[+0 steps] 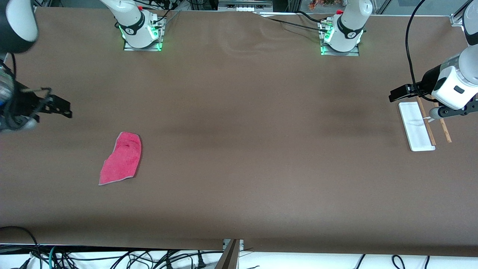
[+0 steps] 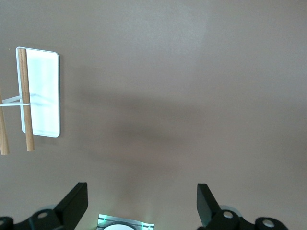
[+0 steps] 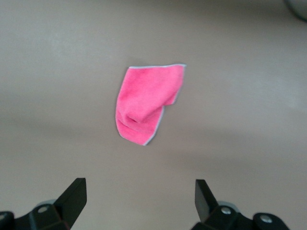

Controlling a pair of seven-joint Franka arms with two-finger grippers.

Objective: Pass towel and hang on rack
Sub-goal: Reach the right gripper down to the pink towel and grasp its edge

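Towel (image 1: 121, 158) flat on table (image 1: 239, 149), untouched

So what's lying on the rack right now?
Nothing hangs on the rack: both rods and the white base show bare. The towel lies crumpled on the table; whatever its folds cover cannot be seen.

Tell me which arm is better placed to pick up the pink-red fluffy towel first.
The right arm, most likely. Its right gripper hangs open at the right arm's end of the table, where the pink-red fluffy towel lies flat. The left gripper, also open, is over the white-based rack with wooden rods.
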